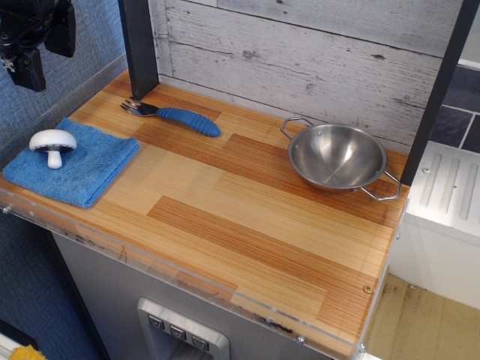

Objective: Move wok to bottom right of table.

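Wok (337, 156) sits untouched at the surface's (247, 247) two o'clock; pincer (30, 37) hangs at ten, state unclear. Next: cross over, grasp the rim.

This is a mock kitchen, a toy-sized set rather than a real home. The table (247, 225) is a striped wood counter with a clear plastic edge, backed by a whitewashed plank wall (300, 52). Well right of the gripper (30, 41) sits a wok (337, 156); nearer, to its right, a fork (176, 116). Below the gripper a toy mushroom (52, 144) rests on a blue cloth (90, 161). Far right stands a white appliance (442, 202).
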